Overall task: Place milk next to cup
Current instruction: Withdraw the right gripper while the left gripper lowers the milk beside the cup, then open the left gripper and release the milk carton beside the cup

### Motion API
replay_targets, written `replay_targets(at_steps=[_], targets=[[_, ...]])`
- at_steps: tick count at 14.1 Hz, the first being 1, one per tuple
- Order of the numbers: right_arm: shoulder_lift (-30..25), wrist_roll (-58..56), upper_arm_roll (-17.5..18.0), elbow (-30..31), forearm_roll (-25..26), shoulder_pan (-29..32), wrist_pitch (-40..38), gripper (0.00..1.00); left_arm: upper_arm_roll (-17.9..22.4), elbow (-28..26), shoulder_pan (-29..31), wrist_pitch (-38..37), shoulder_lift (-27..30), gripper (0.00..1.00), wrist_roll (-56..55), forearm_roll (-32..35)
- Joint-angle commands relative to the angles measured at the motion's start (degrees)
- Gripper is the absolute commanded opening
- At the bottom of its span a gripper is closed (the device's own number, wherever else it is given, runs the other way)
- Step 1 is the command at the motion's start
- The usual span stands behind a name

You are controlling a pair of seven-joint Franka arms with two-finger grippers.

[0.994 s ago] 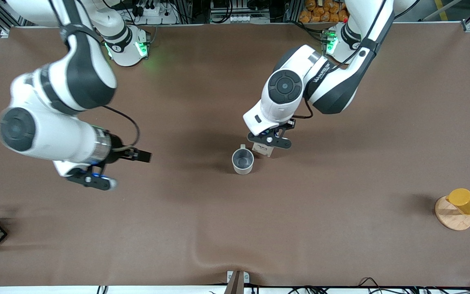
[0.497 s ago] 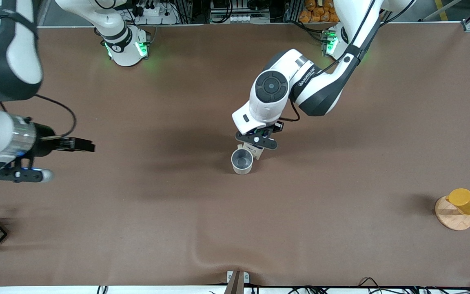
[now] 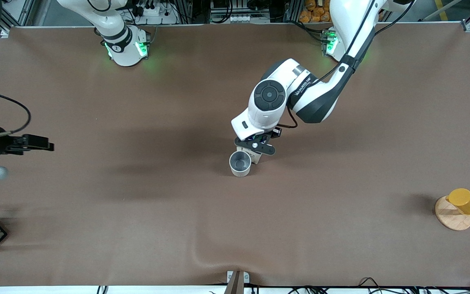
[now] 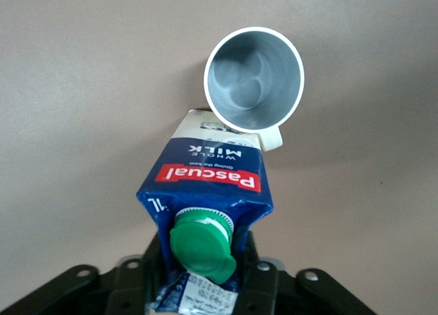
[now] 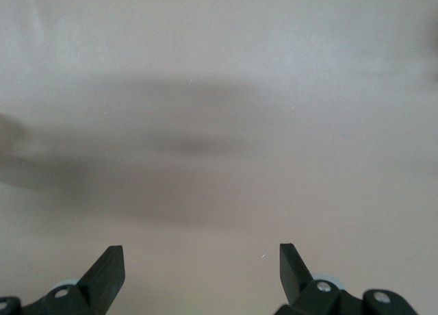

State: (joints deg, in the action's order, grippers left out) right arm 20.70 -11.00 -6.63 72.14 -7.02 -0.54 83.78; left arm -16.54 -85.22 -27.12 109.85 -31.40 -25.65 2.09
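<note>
The left pincer (image 3: 255, 148) hangs low over the middle of the table (image 3: 341, 163), pinching the milk (image 4: 205, 192) by its gabled top, one finger on each side below the green cap (image 4: 200, 245). The carton leans toward the cup (image 4: 254, 79), its lower end right against the cup's wall beside the small handle (image 4: 272, 140); whether the carton's base rests on the table cannot be told. In the front view the cup (image 3: 240, 163) stands upright, with the milk (image 3: 255, 157) just beside it toward the left arm's end. The right pincer (image 5: 202, 270) is spread wide, holding nothing, over bare table at the right arm's end.
</note>
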Motion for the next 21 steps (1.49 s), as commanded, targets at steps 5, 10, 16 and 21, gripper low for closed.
replay_targets(at_steps=[5,10,16,21], targets=[[-13.9,-1.0,6.3,15.9,2.1,5.5,6.3,1.0,0.2,1.5,-0.6,-0.2,1.2,1.0,-0.5,1.4],[-13.5,-0.8,8.9,14.1,6.8,7.3,8.2,1.0,0.3,1.5,1.6,-3.2,6.7,1.0,-0.1,0.5],[-17.3,0.1,8.8,14.8,7.9,6.4,11.0,1.0,-0.2,1.7,7.1,-5.8,9.4,1.0,0.4,-1.4],[-20.4,3.6,8.8,17.8,7.6,5.7,10.6,1.0,0.5,2.2,14.9,-7.6,15.2,1.0,1.6,-1.2]])
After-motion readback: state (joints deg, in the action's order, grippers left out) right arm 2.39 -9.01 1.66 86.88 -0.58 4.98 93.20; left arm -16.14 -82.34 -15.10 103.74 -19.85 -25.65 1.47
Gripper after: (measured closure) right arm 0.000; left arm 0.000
